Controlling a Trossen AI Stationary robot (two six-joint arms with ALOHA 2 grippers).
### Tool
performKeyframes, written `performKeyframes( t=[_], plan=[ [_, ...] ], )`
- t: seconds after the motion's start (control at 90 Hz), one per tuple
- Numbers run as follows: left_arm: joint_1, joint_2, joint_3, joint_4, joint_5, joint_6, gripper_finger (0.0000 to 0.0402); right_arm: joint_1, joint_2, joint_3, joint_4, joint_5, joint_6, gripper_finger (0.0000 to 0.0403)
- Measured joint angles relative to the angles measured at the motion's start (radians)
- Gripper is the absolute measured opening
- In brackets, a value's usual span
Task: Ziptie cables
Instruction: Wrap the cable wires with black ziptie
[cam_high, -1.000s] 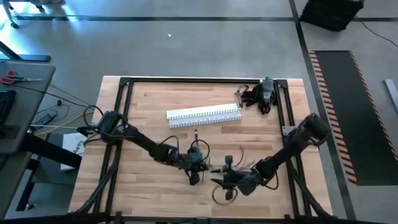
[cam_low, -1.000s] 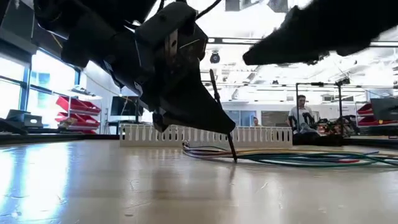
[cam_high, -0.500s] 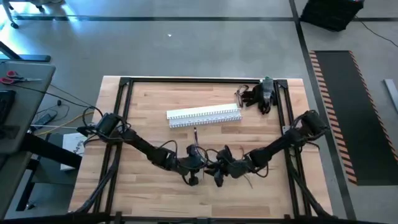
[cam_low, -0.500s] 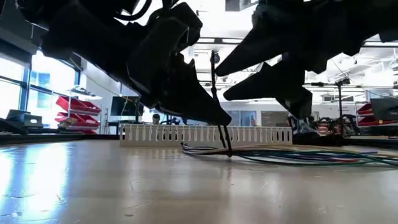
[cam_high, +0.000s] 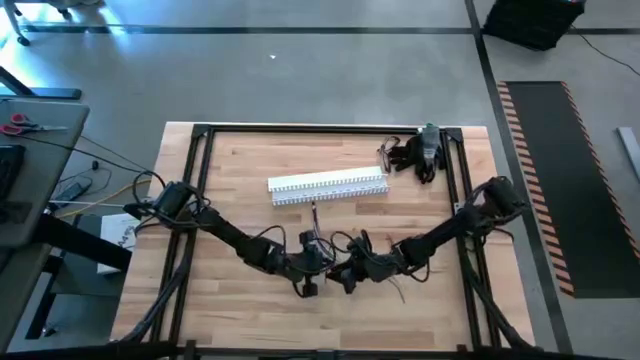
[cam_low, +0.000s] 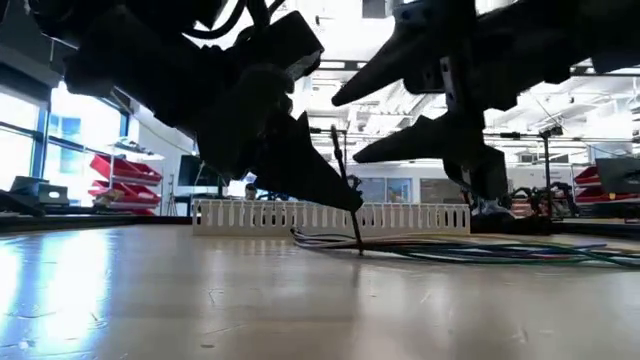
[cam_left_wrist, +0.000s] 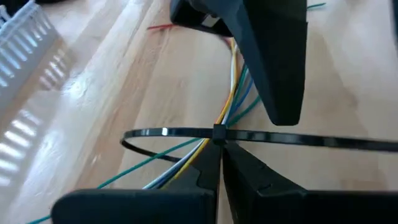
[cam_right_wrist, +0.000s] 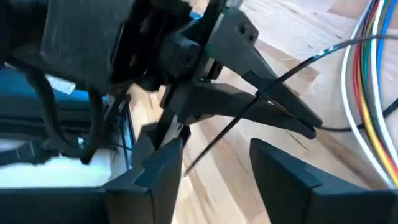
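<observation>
Honestly cables look floppy; left pincer pinches the ziptie head, right pincer open, should grab the tail.

**Cables lay bunched with a zip tie looped around them**

The cables, thin green, yellow, white and blue wires, ran loosely bunched across the frame's centre, lying flat on the wood. A black zip tie encircled them, its tail extending right.

Robotics lab — framed wooden bench, red bin shelves, striped floor tape.
</observation>
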Motion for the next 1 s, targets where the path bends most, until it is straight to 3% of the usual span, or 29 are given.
performKeyframes(
  t=[0.233, 0.711, 1.0],
  plan=[
    [-0.006, 0.000, 0.000, -0.003, -0.021, 0.018, 0.0000, -0.007, 0.049, 0.000, 0.040, 0.027, 0.052, 0.0193],
    [-0.013, 0.000, 0.000, -0.003, -0.022, 0.018, 0.0000, -0.029, 0.051, 0.001, 0.040, 0.037, -0.004, 0.0014],
    [-0.009, 0.000, 0.000, -0.002, -0.016, 0.000, 0.0000, -0.012, 0.051, 0.001, 0.061, 0.035, -0.055, 0.0000]
  ],
)
